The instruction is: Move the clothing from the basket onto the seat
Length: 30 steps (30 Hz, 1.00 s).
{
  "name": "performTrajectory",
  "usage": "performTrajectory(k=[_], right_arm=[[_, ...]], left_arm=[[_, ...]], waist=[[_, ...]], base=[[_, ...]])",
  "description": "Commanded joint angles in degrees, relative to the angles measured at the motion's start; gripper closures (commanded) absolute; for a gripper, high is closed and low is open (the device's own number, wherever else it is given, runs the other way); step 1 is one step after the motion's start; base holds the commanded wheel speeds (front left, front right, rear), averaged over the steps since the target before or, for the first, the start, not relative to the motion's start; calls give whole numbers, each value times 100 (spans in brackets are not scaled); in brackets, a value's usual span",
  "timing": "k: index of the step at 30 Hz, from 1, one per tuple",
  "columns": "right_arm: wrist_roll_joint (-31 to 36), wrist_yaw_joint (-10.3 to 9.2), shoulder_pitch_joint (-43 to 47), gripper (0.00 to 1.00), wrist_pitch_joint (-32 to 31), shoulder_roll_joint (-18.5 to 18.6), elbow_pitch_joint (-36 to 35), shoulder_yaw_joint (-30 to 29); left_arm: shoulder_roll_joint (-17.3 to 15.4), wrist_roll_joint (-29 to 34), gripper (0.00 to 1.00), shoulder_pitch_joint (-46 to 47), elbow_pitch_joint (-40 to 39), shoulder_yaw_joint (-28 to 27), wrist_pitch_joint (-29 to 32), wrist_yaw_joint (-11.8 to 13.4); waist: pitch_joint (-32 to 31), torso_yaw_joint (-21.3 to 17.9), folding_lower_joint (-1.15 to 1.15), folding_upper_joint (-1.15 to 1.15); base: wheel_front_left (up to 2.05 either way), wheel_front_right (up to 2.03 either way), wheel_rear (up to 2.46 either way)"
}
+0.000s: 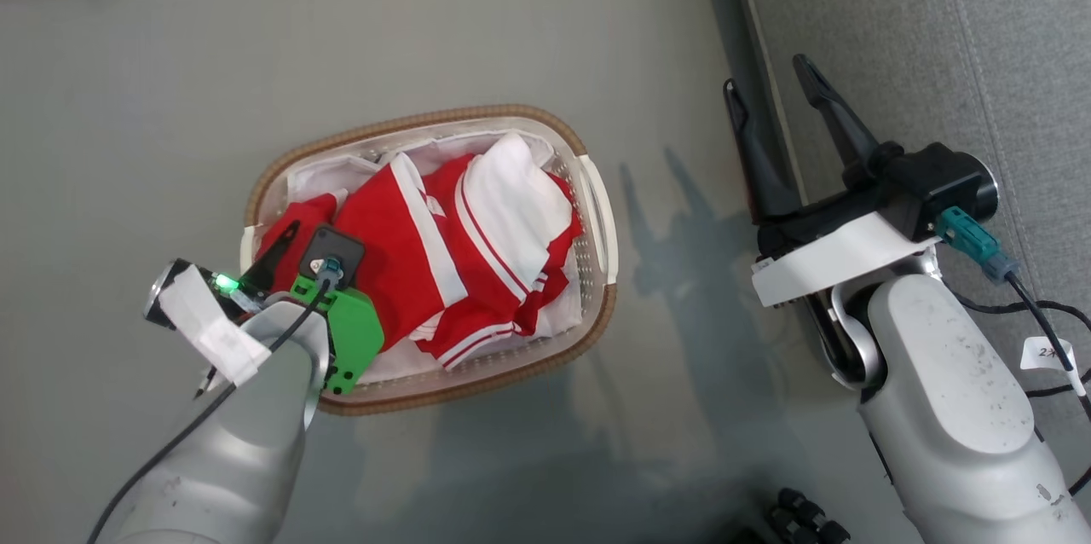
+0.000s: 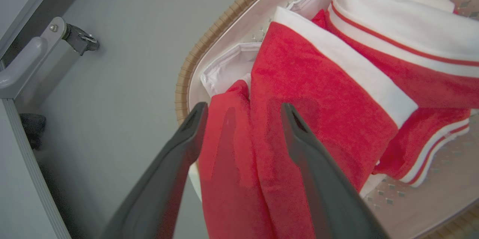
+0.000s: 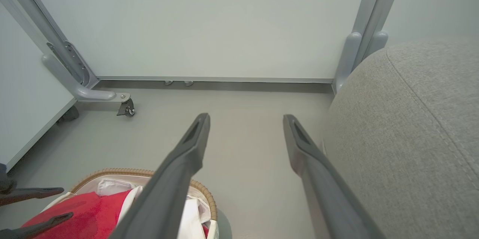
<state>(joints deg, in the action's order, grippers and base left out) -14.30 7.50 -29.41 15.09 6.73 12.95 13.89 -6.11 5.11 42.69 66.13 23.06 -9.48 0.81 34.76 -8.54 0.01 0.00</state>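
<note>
The clothing [image 1: 409, 245] lies heaped in the basket [image 1: 597, 211], red folds with white panels and stripe trim. Its broad white bands slant from the upper left to the lower right of the head view, and a folded white panel lies on top toward the right end. The heap's long axis follows the basket's, which runs left to right across the head view with the right end a little higher. A white liner [image 1: 311, 177] shows between the garments and the perforated wall.

The left gripper [image 2: 243, 108] hangs over the left end of the basket, its jaws apart, and a red fold lies between the two fingers in the left wrist view. Whether they touch the cloth cannot be told.

The right gripper [image 1: 767, 75] is well apart from the basket, jaws spread and holding nothing, above the floor [image 1: 341, 32] just beside the edge of the seat [image 1: 938, 32].

The seat is light grey fabric with a stitched seam and a rounded edge, to the right of the basket. The floor is smooth pale grey and carries the basket. Beyond it stands a white wall panel [image 3: 224, 25] in grey metal framing, with a caster [image 3: 126, 108] under one leg.
</note>
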Motion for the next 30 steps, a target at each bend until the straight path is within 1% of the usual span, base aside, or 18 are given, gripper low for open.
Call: performTrajectory(k=[1, 6, 9, 13, 16, 19, 25, 30], right_arm=[[-37, -2, -90, 0, 10, -8, -34, 3], [-63, -2, -151, 0, 10, -82, -15, 31], [-75, -2, -194, 0, 10, -123, -24, 58], [-83, -2, -245, 0, 10, -175, -52, 106], [-106, -2, -340, 0, 10, -223, -108, 173], [-123, -2, -382, 0, 10, -270, -154, 233], [-143, -2, -510, 0, 10, -317, -270, 346], [-193, -2, -561, 0, 10, -344, -333, 434]], left_arm=[[-70, 112, 0, 224, 134, 59, 130, 45], [-92, 199, 0, 639, 535, 212, 819, 72], [-115, 234, 0, 794, 612, 265, 1111, 77], [-163, 237, 0, 937, 693, 309, 1497, 150], [-195, 251, 0, 1054, 723, 378, 1745, 72], [-213, 293, 0, 1165, 735, 451, 1902, -9], [-212, 472, 0, 1400, 742, 710, 1990, -29], [-267, 498, 0, 1512, 754, 839, 2158, -71]], waist=[[549, -360, -1, 0], [825, -446, -1, 0], [937, -496, -1, 0], [1065, -569, -1, 0], [1183, -638, -1, 0], [1295, -680, -1, 0], [1542, -757, -1, 0], [1669, -841, -1, 0]], base=[[0, 0, 0], [0, 0, 0], [0, 0, 0], [0, 0, 0], [0, 0, 0], [0, 0, 0], [0, 0, 0], [0, 0, 0]])
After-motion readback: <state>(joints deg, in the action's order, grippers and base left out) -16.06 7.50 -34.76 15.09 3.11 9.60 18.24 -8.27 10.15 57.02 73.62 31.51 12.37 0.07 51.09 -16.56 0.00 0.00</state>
